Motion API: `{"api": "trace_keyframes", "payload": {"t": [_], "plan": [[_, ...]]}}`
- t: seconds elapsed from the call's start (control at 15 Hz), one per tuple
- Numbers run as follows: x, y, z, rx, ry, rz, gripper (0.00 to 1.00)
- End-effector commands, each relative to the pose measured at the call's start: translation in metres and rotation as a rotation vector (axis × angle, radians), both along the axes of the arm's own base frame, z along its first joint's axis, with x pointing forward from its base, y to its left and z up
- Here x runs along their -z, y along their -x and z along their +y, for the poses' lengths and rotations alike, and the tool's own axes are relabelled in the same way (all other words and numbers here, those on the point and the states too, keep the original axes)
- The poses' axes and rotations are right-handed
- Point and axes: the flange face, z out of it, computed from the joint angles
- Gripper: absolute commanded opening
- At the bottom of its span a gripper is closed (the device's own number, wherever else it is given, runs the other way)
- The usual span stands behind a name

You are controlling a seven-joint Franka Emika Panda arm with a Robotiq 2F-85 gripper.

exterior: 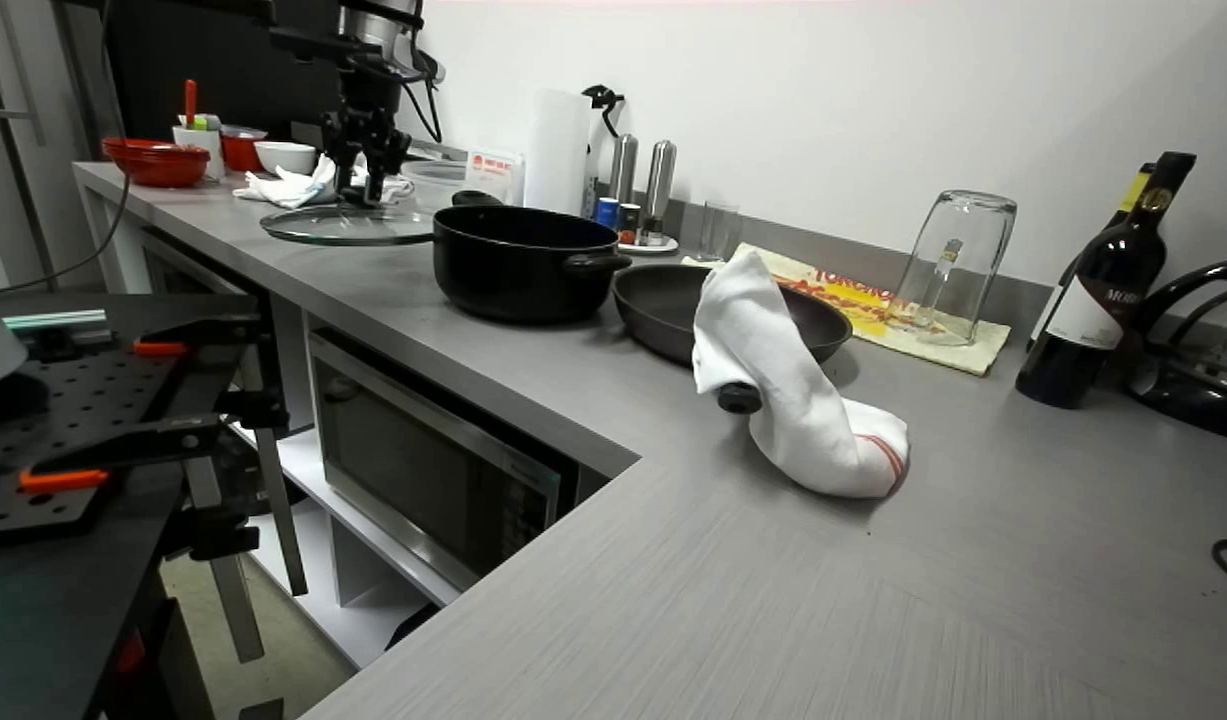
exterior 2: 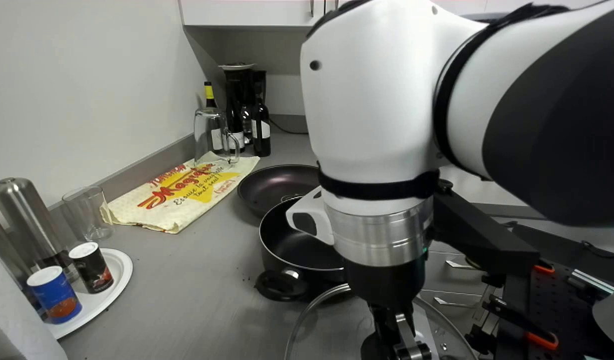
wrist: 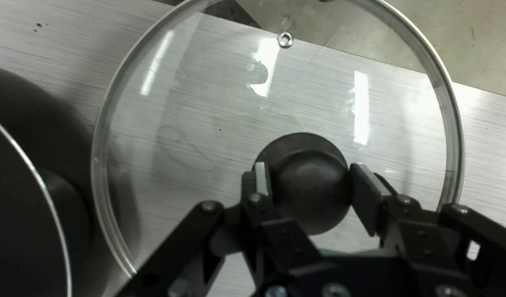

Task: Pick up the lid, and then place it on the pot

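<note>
The lid [wrist: 220, 103] is a round clear glass disc with a metal rim and a black knob. It also shows in both exterior views [exterior: 303, 228] [exterior 2: 332, 330]. My gripper [wrist: 310, 181] has its fingers on both sides of the knob and appears shut on it. The gripper also shows in an exterior view [exterior: 361, 195]. The lid is about level and seems a little above the counter, partly past its front edge. The black pot [exterior: 523, 270] stands uncovered beside the lid and shows in an exterior view [exterior 2: 296, 245] and the wrist view [wrist: 22, 214].
A dark pan [exterior: 663, 300] touches or nearly touches the pot's far side; a white towel [exterior: 773, 380] hangs on its handle. A paper towel roll [exterior: 558, 150], metal mills [exterior: 659, 185] and a plate with shakers [exterior 2: 121, 270] stand by the wall. The counter edge [exterior: 493, 385] drops to microwaves.
</note>
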Motion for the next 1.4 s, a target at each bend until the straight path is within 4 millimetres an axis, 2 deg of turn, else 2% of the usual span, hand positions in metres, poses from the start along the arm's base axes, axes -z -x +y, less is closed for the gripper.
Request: {"api": "trace_keyframes", "payload": {"t": [0.0, 0.47, 0.67, 0.87, 1.33], "plan": [[-0.032, 0.007, -0.017, 0.048, -0.011, -0.041, 0.25], [-0.067, 0.004, -0.039, 0.107, -0.016, -0.076, 0.25], [-0.084, -0.004, -0.053, 0.138, -0.013, -0.095, 0.25], [-0.100, -0.022, -0.069, 0.181, -0.009, -0.115, 0.25], [-0.132, -0.077, -0.115, 0.292, -0.003, -0.155, 0.25]]}}
